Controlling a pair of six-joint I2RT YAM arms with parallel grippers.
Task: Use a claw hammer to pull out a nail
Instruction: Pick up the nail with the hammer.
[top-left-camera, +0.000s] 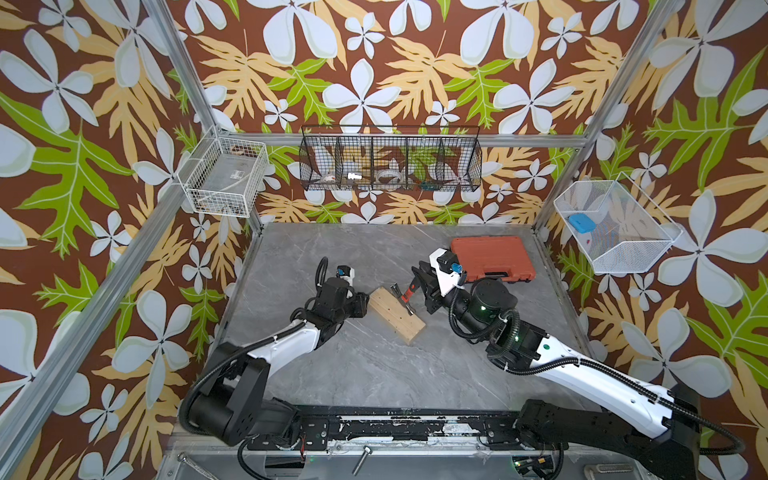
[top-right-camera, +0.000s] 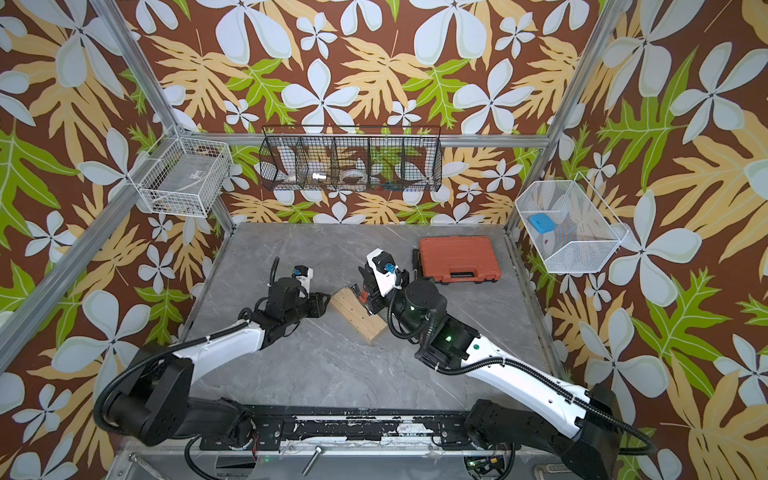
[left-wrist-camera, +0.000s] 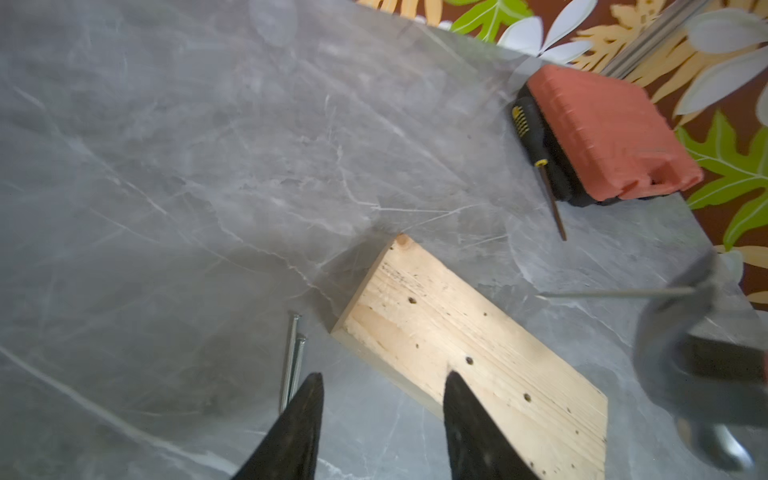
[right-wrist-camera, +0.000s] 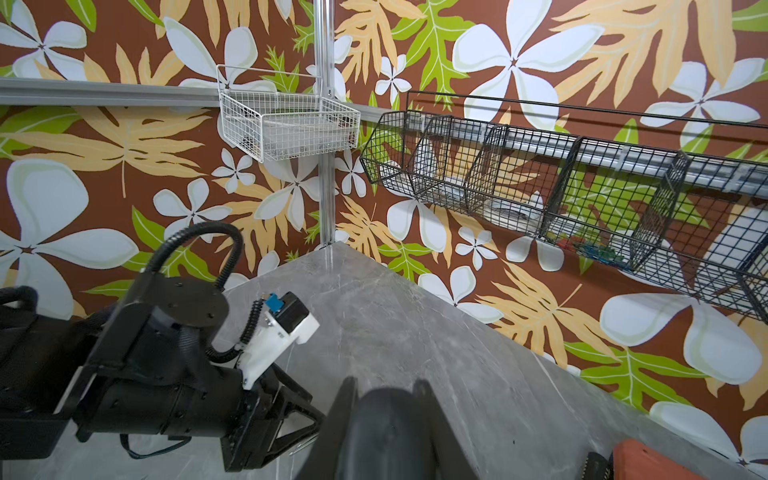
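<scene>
Extracting, late stage. Right gripper (right-wrist-camera: 386, 415): clamped on hammer (top-left-camera: 403, 296) at its black tail. Head just ahead of the tips, over block (left-wrist-camera: 478, 365); nail (left-wrist-camera: 615, 293) lodged there, seemingly clear of wood. Left gripper (left-wrist-camera: 382, 415): half open, empty, at block's end. Recommended: lift slowly, handle level.

The left arm (top-left-camera: 286, 338) and right arm (top-left-camera: 582, 368) have white shells between black joint housings. Black corrugated cables (right-wrist-camera: 195, 227) loop beside them. Green lights (top-left-camera: 482, 308) glow on the right one. The left gripper (left-wrist-camera: 382, 376) has black pointed fingers (left-wrist-camera: 465, 424).
</scene>
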